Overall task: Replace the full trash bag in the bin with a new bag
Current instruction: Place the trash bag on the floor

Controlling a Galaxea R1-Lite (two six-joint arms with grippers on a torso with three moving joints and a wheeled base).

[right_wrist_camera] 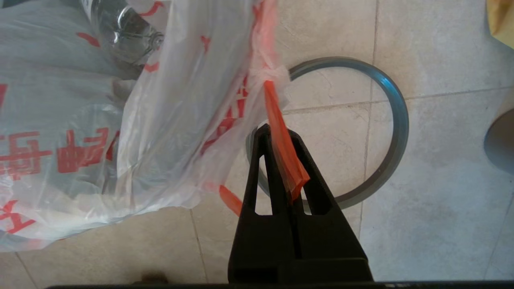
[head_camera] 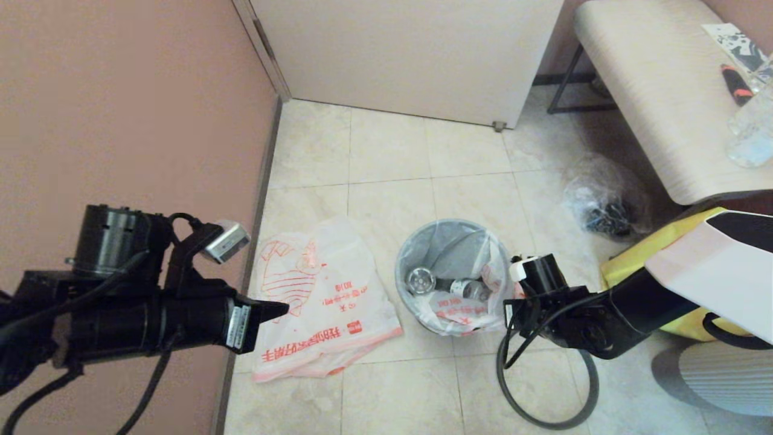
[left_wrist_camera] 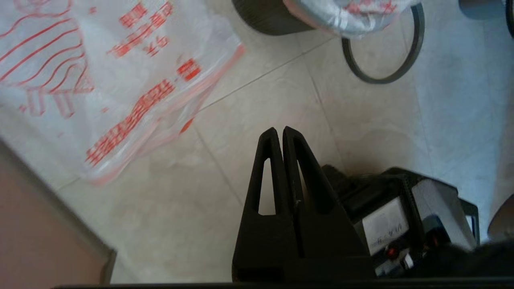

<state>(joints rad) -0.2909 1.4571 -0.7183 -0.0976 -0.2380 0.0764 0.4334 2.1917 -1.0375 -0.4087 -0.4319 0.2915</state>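
The bin [left_wrist_camera: 265, 18] stands mid-floor, lined with the full trash bag [head_camera: 450, 284]; clear bottles show inside it. My right gripper [right_wrist_camera: 280, 130] is at the bin's right rim, shut on the bag's orange-red handle [right_wrist_camera: 283, 156], and the bag's plastic [right_wrist_camera: 120, 120] is pulled up beside it. The new bag [head_camera: 323, 302], with its striped red cartoon print, lies flat on the tiles left of the bin. My left gripper [head_camera: 279, 309] hangs above the new bag's left edge, shut and empty, its fingers [left_wrist_camera: 299, 160] pressed together over bare tile.
A thin dark grey hoop [right_wrist_camera: 395, 120] lies on the floor under the right gripper. A clear bag of dark items [head_camera: 607, 202] and a yellow tote [head_camera: 658, 257] sit right of the bin, below a bench [head_camera: 652, 90]. A pink wall [head_camera: 121, 121] runs along the left.
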